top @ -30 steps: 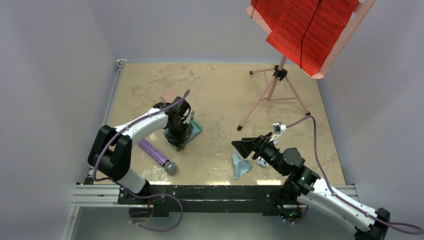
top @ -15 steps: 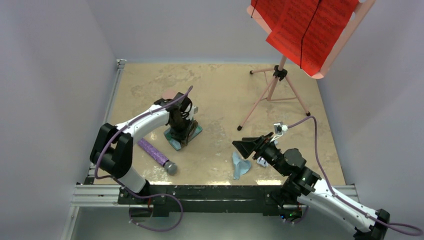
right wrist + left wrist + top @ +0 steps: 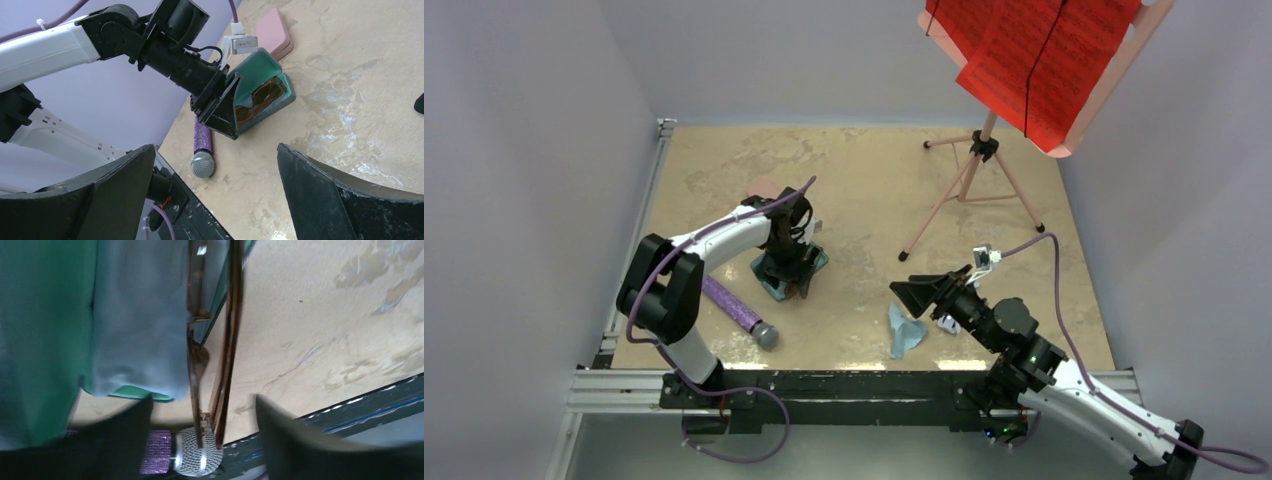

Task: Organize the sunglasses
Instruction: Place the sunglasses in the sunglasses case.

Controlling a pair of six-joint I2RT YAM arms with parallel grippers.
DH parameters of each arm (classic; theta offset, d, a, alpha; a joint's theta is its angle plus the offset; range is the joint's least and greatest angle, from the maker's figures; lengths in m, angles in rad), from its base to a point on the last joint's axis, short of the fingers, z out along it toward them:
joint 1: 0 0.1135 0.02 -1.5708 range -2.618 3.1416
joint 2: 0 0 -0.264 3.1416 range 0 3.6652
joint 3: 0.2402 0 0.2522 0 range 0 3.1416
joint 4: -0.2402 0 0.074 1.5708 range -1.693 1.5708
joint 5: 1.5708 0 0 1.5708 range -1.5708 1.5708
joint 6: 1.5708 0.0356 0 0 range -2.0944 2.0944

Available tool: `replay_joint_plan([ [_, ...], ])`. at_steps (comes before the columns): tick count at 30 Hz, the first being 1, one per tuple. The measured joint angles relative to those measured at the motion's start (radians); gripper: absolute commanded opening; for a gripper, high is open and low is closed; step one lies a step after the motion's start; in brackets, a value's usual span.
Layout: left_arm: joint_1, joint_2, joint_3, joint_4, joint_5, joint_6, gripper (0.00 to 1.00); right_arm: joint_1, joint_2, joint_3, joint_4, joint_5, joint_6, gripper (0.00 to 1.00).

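The brown-framed sunglasses [image 3: 261, 98] lie in the green-lined, grey-blue case [image 3: 280, 100], which stands open on the table. My left gripper [image 3: 204, 405] hovers at the case's near end, open. The folded brown arms [image 3: 226, 365] run between its fingers [image 3: 295, 440] with a gap on each side. From above, the left gripper [image 3: 791, 262] covers most of the case [image 3: 816, 262]. The white sunglasses [image 3: 946, 324] peek out beside my right arm. My right gripper [image 3: 215, 150] is open and holds nothing; it hangs above the table [image 3: 864, 200], right of the case.
A purple microphone [image 3: 739, 312] lies in front of the case. A light blue cloth [image 3: 906, 333] sits near the right gripper, and another cloth [image 3: 140, 315] lies in the case. A pink case [image 3: 274, 31] rests behind. A music stand [image 3: 969, 185] occupies the back right.
The left gripper's jaws have spread apart off the brown sunglasses' arms, and the left arm's elbow has swung slightly right. The right arm has stayed still.
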Motion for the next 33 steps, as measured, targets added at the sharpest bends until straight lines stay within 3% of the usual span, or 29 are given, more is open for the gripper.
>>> replay_joint_plan([
  [16, 0.0, -0.017, 0.0, -0.021, -0.019, -0.012, 1.0, 0.0, 0.024, 0.0, 0.006, -0.001, 0.0, 0.97],
  [29, -0.017, -0.229, 0.0, -0.023, -0.006, -0.043, 1.0, 0.0, 0.077, 0.0, 0.031, -0.022, -0.001, 0.97],
  [33, -0.031, -0.367, -0.004, -0.007, -0.027, -0.095, 1.0, 0.0, 0.181, 0.016, 0.045, -0.024, -0.004, 0.95],
])
